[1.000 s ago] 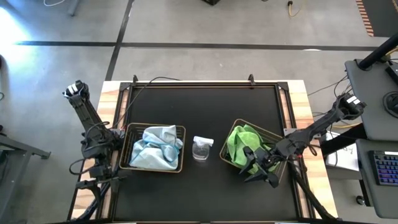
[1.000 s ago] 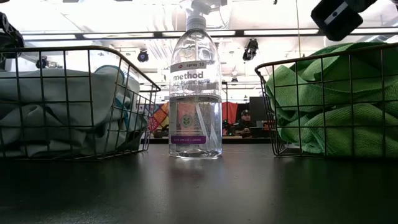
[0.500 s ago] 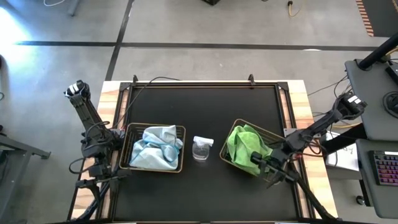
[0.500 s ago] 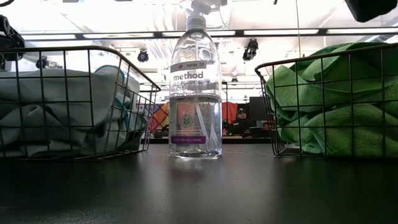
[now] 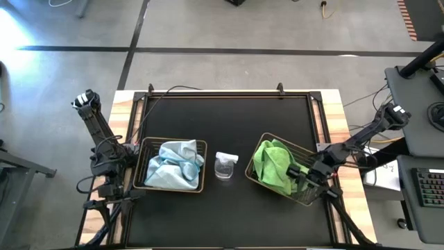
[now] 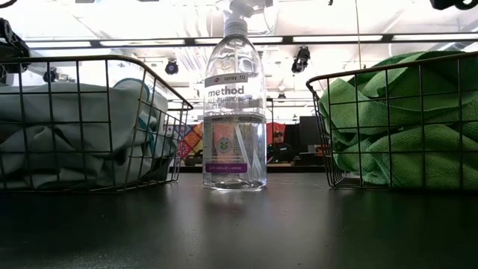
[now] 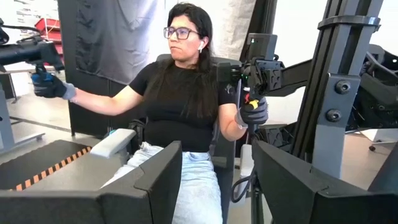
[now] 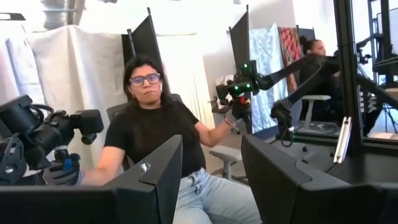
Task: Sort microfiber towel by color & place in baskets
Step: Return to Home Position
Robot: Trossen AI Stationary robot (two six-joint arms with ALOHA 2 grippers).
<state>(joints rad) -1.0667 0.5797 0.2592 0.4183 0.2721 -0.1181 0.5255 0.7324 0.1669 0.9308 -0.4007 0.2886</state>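
Crumpled pale blue microfiber towels [image 5: 171, 164] fill the left wire basket [image 5: 202, 167] and show again in the low view [image 6: 67, 134]. Lime green towels [image 5: 272, 163] are heaped in the right basket [image 5: 305, 194], rising above its rim [image 6: 396, 127]. My left gripper [image 5: 116, 160] stands open beside the left basket's left end, nothing between its fingers [image 7: 216, 149]. My right gripper [image 5: 301, 173] stands open above the right basket's right part, clear of the green towels, its fingers [image 8: 211, 143] apart and empty.
A clear spray bottle [image 5: 225, 166] stands upright between the two baskets [image 6: 235, 112]. The black mat [image 5: 229, 118] is bare behind the baskets. A person seated at control arms shows in both wrist views [image 7: 180, 93]. A desk with a keyboard [image 5: 429, 187] stands off the right edge.
My right gripper has drawn back from over the near part of the green basket toward the table's right edge, tipping upward and rolling as it went. It has stayed open and has left the top of the low view. Towels and baskets have kept still.
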